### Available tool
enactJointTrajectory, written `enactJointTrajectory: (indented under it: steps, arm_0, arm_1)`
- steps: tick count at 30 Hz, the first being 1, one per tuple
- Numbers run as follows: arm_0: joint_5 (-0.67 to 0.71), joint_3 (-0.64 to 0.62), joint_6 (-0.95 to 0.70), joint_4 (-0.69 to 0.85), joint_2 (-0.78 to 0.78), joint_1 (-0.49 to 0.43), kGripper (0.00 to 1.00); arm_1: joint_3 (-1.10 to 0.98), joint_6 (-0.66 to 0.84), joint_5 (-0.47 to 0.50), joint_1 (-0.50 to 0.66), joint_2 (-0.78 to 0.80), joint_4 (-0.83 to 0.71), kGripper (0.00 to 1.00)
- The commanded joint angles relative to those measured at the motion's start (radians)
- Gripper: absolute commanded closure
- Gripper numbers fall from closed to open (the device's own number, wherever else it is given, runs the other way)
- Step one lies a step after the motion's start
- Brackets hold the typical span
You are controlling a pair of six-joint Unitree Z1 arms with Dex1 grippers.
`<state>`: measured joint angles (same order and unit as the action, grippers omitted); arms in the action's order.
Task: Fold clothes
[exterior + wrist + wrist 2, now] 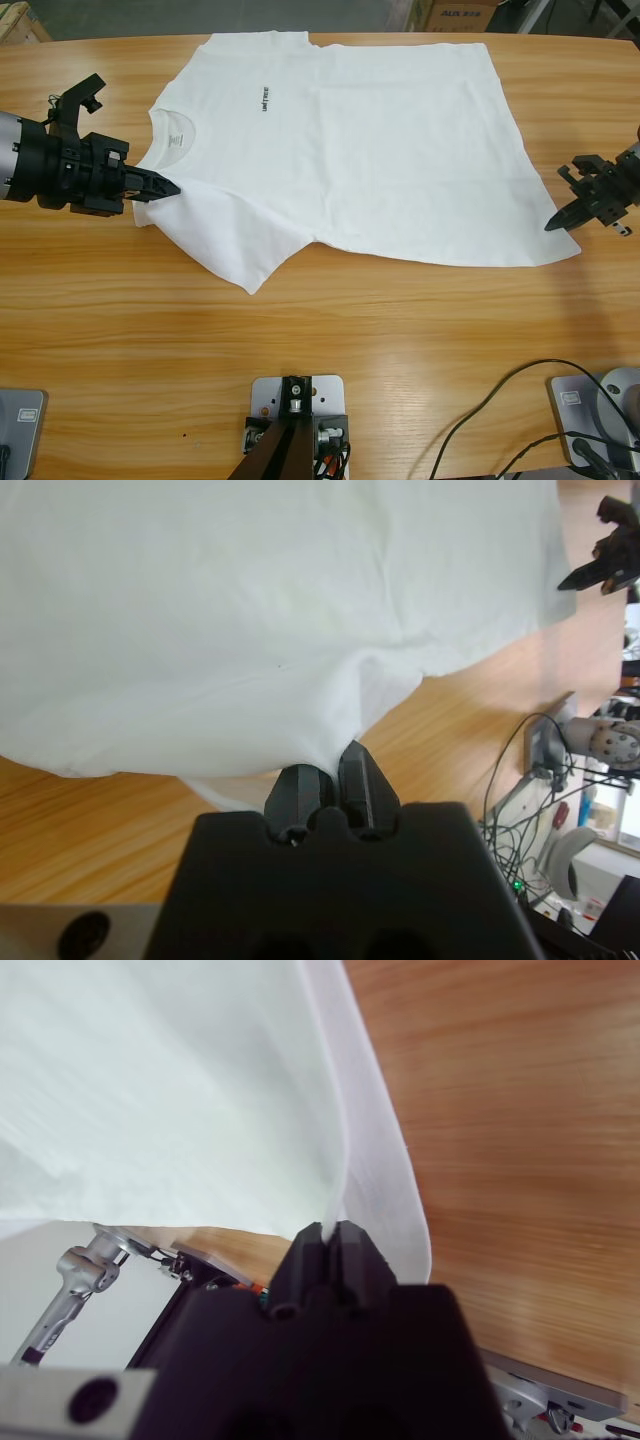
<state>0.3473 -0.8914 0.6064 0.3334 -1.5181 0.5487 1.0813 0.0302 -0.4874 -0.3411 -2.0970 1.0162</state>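
**Operator:** Closest to the lens in my left wrist feed were the black jaws of the left gripper (330, 770), pressed together with white cloth bunched between them. It had the T-shirt (370, 150) pinched at the shoulder beside the collar (172, 130).

**Colleague:** And the other side?

**Operator:** My right gripper (333, 1232) was clamped on the hem; in its feed the fabric rose straight out from between the closed jaws. From above, the shirt was spread out, its near shoulder held up off the wooden table (330, 360), collar toward my left arm, hem toward my right, chest text (265, 98) facing up.

**Colleague:** What worried you?

**Operator:** Both holds looked thin, only an edge of cloth in each. If I had lifted one arm faster than the other, I judged the fabric could slide free. Gripping a single layer was another risk: the fold would then have dragged crooked and left the near sleeve (225, 255) trailing.
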Motion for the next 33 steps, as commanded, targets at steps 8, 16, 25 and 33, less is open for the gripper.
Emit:
enactJointTrajectory:
  steps: [8, 16, 25, 33]
  arm_0:
    - [0.007, -0.001, -0.027, 0.026, 0.008, -0.044, 1.0]
    - [0.007, -0.01, -0.037, 0.035, 0.018, -0.062, 1.0]
    - [0.006, -0.027, -0.054, 0.052, 0.024, -0.08, 1.0]
    - [0.006, -0.026, -0.057, 0.055, 0.019, -0.081, 1.0]
  arm_1:
    - [-0.011, -0.058, -0.034, -0.013, 0.083, -0.008, 1.0]
    - [0.018, -0.103, -0.049, -0.013, 0.109, 0.039, 1.0]
    - [0.02, -0.124, -0.083, -0.013, 0.103, 0.04, 1.0]
    - [0.075, -0.158, -0.013, -0.013, 0.16, 0.071, 0.0]
